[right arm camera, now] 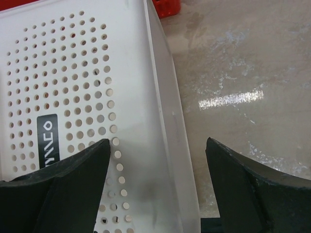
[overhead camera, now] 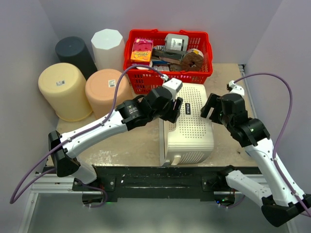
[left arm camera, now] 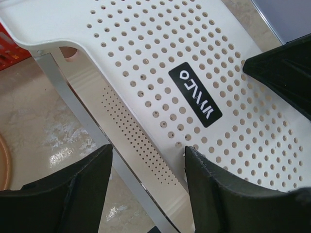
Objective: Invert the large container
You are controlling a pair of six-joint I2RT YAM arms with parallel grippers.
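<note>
The large container is a white perforated bin lying in the middle of the table, a holed face with a black label turned up. My left gripper is at its left edge, open. In the left wrist view the gripper straddles the container's long side wall, one finger on the holed face and the other over the table. My right gripper is at the right edge, open. In the right wrist view it spans the container's right wall, without clamping it.
A red basket full of small items stands right behind the container. At the back left stand upturned buckets: yellow, peach, black and white. Walls close in on both sides.
</note>
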